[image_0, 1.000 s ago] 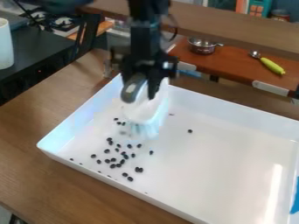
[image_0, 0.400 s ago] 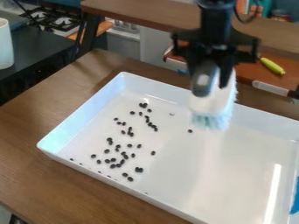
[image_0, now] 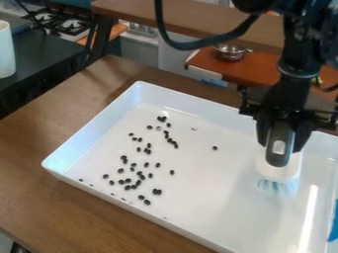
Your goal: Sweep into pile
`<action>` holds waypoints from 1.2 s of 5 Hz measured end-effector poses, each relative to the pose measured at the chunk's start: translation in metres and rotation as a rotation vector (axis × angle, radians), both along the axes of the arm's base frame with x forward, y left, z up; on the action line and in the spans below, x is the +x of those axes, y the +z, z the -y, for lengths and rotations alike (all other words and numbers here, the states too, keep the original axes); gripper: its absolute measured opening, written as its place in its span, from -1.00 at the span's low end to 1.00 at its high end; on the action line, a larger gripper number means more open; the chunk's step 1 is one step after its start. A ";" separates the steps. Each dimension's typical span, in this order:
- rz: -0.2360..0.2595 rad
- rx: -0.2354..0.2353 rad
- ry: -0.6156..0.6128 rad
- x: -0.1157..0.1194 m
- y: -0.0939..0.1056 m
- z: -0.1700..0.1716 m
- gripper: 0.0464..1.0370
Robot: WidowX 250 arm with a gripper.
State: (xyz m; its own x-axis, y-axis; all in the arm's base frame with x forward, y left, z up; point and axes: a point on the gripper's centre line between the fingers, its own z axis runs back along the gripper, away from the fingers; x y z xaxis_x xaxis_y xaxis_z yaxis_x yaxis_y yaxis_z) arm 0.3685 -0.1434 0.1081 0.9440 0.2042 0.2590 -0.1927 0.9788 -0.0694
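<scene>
On the right side, over the white tray (image_0: 218, 212), the gripper (image_0: 282, 136) is shut on the grey handle of a white brush (image_0: 278, 170). The brush's pale blue bristles point down at the tray floor; whether they touch it I cannot tell. Small black beans (image_0: 137, 174) lie scattered across the tray's left half, loosely grouped from the back left toward the front left wall. One lone bean (image_0: 214, 148) sits nearer the middle, left of the brush.
Tray walls rise on all sides, on a brown wooden table (image_0: 39, 197). Behind stand a reddish-brown board with a metal pot (image_0: 228, 52) and a wooden shelf (image_0: 198, 22). A white cylinder (image_0: 7, 49) is at the far left, and a blue object (image_0: 333, 222) at the right edge.
The gripper and brush have moved from the tray's back left across to the right side and nearer the camera. Most of the beans look unmoved.
</scene>
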 end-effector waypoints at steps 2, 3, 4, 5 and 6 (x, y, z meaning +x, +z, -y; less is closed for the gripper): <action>-0.069 0.023 0.057 0.008 -0.024 -0.023 -0.09; -0.072 0.021 0.101 0.015 -0.024 -0.046 -0.09; -0.102 0.025 0.105 0.009 -0.033 -0.058 -0.09; -0.101 0.027 0.136 0.007 -0.035 -0.077 -0.09; -0.104 0.029 0.135 0.005 -0.036 -0.084 -0.09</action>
